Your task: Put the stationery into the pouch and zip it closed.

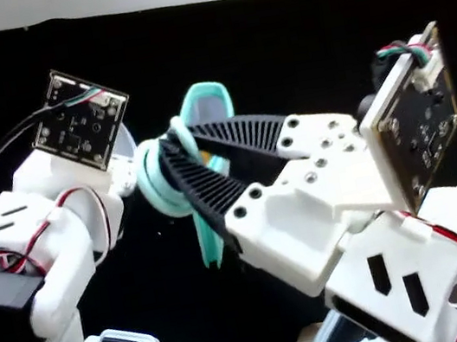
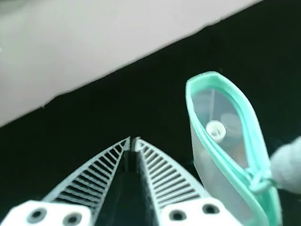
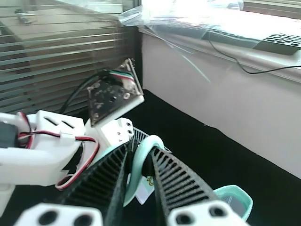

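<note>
Black-covered bench (image 1: pixel 292 28) lay in the foreground, pale wall panel (image 3: pixel 221 103) stood along its far edge, slatted blinds (image 3: pixel 51 61) hung beside it, dark keyboard (image 3: pixel 278 42) and thin cable (image 3: pixel 217 52) rested on the sunlit ledge (image 3: pixel 282 63) above.

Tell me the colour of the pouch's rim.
Mint green, on the pouch; it shows best in the left wrist view.

Bright daylight through blinds (image 3: pixel 47 47); glare on plastic sheet (image 3: pixel 188 19); black table (image 1: pixel 277 40) dark.
</note>
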Robot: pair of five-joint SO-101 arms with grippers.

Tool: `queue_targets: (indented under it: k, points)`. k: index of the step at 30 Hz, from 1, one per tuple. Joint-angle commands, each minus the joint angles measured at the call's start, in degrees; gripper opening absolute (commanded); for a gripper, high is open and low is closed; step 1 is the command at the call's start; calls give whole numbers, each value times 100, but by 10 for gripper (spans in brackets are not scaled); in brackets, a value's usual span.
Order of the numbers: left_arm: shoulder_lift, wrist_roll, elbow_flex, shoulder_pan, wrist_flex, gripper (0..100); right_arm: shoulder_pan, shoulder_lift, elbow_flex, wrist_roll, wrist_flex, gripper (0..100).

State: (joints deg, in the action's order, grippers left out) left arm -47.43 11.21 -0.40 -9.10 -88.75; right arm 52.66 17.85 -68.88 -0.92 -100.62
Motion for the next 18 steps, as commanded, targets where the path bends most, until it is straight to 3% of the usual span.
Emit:
queue_targets:
  k: [1, 15, 18]
  points:
    - [-84, -18, -198, -101, -642, 119, 136, -31, -101, -70, 101, 5]
    - [-84, -35, -189, -409, -1204, 126, 119, -31, -110, -62, 180, 5]
    - [-92, -457, -189, -409, -1204, 127, 119, -31, -110, -62, 189, 5]
